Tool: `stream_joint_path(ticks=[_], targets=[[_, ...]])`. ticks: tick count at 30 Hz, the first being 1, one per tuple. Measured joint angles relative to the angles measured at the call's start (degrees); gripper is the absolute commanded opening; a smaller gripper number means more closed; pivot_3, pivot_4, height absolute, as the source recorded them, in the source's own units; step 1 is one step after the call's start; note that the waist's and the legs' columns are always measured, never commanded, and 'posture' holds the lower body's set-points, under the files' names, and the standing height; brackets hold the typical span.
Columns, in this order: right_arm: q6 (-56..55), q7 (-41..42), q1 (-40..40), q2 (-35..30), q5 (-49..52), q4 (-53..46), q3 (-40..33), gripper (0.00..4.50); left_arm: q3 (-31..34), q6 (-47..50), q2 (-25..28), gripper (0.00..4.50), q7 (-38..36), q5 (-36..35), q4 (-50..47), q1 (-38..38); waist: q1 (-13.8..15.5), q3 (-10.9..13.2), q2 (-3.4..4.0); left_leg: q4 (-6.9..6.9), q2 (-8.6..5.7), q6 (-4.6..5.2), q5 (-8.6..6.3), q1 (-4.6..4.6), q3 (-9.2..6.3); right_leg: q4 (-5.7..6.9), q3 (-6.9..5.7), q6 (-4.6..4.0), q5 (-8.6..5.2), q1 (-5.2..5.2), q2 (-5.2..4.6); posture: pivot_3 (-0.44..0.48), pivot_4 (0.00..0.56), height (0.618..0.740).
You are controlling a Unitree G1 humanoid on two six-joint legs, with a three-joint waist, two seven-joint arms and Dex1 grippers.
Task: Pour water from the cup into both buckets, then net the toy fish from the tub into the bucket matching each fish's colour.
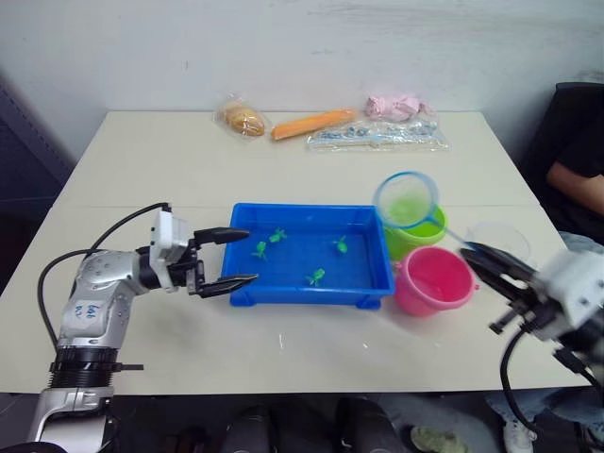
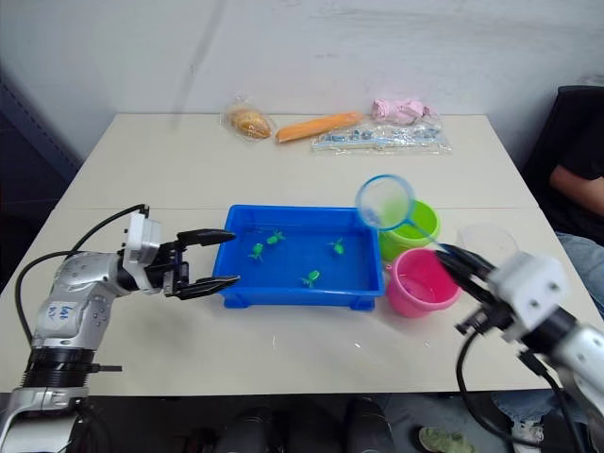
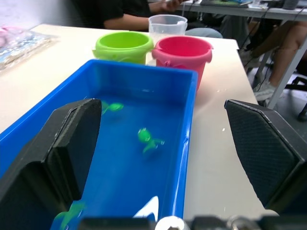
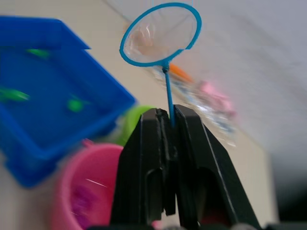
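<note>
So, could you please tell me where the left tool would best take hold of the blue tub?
Probably the short end wall of the tub nearest the left tool, approached from the robot's left. That tool is open and faces this raised rim, so one finger could go inside, one outside.

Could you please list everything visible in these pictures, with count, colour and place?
tub: one, bright blue, middle of the table, holding water.
toy fish: four green seen in the tub; pink ones seem to lie in the pink bucket.
buckets: two, lime green and pink, side by side at the tub's right end.
cup: one, clear, right of the buckets.
net: one, blue rim and handle, raised above the green bucket.
wrapped items: yellowish bag, orange piece, clear packet, pink bundle, along the table's far edge.
table: one, beige.
person: seated at the right, dark top.
left hand: open, at the tub's left end.
right hand: shut on the net's handle.
</note>
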Motion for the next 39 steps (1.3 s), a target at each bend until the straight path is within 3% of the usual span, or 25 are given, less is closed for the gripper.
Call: stream_joint_path(ticks=[5, 9, 12, 16, 24, 33, 39], targets=[[22.7, -3.6, -16.7, -2.9, 19.8, 2.5, 7.2, 0.00, 0.6, -0.7, 0.1, 4.43, -0.2, 0.2, 0.9, 0.2, 0.4, 0.0, -0.02, 0.03, -0.03, -0.12, 0.01, -0.19, -0.16, -0.14, 0.02, -0.02, -0.01, 0.00, -0.10, 0.000, 0.150, 0.740], [39.2, -15.0, -28.5, -2.3, 36.9, 7.1, 14.4, 0.00, 0.8, -0.6, 0.1, 4.43, 1.1, 0.2, -2.1, 2.3, 0.2, 0.0, -0.01, 0.00, 0.00, -0.19, -0.01, -0.27, -0.19, -0.30, -0.01, -0.02, -0.01, -0.01, -0.10, 0.000, 0.150, 0.740], [45.3, -26.3, -33.6, -0.2, 52.4, 12.0, 19.6, 0.00, 0.7, 0.0, 0.1, 4.43, 2.1, 0.2, -4.0, 4.1, 0.1, 0.0, -0.01, -0.01, 0.00, -0.18, -0.02, -0.35, -0.17, -0.38, -0.24, -0.01, 0.00, -0.03, -0.07, 0.000, 0.150, 0.740], [46.6, -34.9, -37.4, 2.0, 61.9, 15.7, 22.7, 0.00, 0.7, 0.6, 0.1, 4.43, 2.9, 0.2, -5.5, 4.5, 0.2, 0.0, -0.01, 0.00, -0.02, -0.14, -0.04, -0.38, -0.11, -0.44, -0.39, 0.06, 0.04, -0.03, -0.06, 0.000, 0.150, 0.740], [47.3, -47.6, -39.5, 5.0, 69.9, 20.0, 27.7, 0.00, -0.8, 1.7, 0.0, 4.43, 3.2, 0.2, -6.4, 3.7, 0.2, 0.0, -0.01, 0.02, -0.02, -0.11, -0.05, -0.67, -0.09, -0.39, -0.43, 0.20, 0.12, -0.20, 0.00, 0.000, 0.150, 0.740], [46.0, -57.2, -38.7, 10.7, 70.3, 21.2, 27.0, 0.00, -2.0, 1.8, 0.0, 4.43, 3.0, 0.2, -6.1, 2.0, 0.2, 0.0, -0.01, 0.08, -0.04, -0.09, -0.04, -0.99, -0.09, -0.39, -0.46, 0.25, 0.15, -0.47, 0.02, 0.000, 0.150, 0.740], [44.8, -61.2, -38.7, 11.0, 70.3, 21.7, 25.9, 0.00, -2.6, 1.8, -0.2, 4.43, 3.0, 0.2, -5.8, 1.8, 0.2, 0.0, -0.01, 0.07, -0.04, -0.09, -0.04, -1.00, -0.09, -0.39, -0.45, 0.25, 0.15, -0.49, 0.02, 0.000, 0.150, 0.740]])
